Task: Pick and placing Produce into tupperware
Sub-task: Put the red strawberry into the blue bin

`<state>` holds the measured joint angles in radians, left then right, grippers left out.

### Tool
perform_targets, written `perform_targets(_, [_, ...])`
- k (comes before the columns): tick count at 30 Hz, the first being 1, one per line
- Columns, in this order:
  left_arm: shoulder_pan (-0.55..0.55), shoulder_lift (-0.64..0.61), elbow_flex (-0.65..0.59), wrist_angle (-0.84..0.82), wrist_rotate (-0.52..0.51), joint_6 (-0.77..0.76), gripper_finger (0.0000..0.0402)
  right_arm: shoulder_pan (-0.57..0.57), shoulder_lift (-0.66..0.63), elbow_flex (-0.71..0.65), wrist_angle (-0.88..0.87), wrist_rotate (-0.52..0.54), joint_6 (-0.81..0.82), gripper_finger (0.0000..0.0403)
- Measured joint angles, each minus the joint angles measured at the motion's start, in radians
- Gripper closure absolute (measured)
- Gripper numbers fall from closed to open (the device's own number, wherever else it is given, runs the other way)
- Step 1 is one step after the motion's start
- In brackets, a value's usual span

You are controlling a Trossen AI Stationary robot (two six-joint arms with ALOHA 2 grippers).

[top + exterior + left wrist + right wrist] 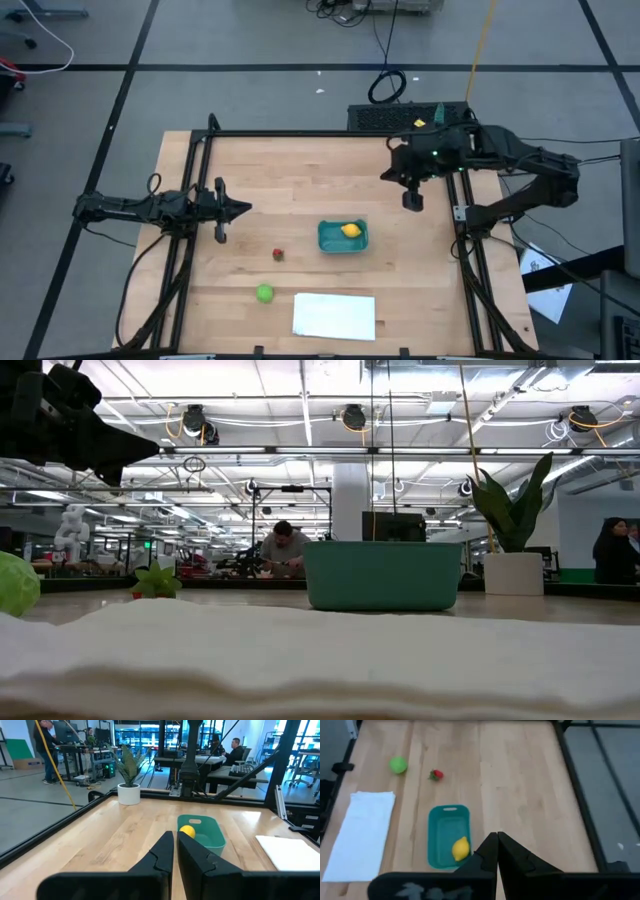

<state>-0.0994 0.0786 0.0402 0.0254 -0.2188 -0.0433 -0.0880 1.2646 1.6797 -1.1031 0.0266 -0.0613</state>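
The teal tub (343, 237) stands near the table's middle with the yellow lemon (351, 230) lying inside it; both also show in the right wrist view, tub (448, 836) and lemon (461, 848). The small red fruit (278, 254) and the green ball (264, 293) lie on the wood left of the tub. My left gripper (244, 209) is shut and empty at the table's left. My right gripper (497, 840) is shut and empty, raised above the far right of the table (412, 200).
A flat white sheet (334, 315) lies at the table's near edge, filling the bottom of the low view (320, 660). A potted plant (129, 780) stands at the far edge. Black frame rails (465, 260) run along the table's sides. People sit beyond the table.
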Motion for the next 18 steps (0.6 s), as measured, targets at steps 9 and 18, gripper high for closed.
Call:
perform_targets(9, [0.000, 0.000, 0.000, 0.000, 0.000, -0.011, 0.0376, 0.000, -0.140, -0.095, 0.081, 0.058, 0.000, 0.0403])
perform_targets(18, [0.000, 0.000, 0.000, 0.000, 0.000, -0.010, 0.0376, 0.000, -0.310, -0.235, 0.205, 0.056, 0.023, 0.0403])
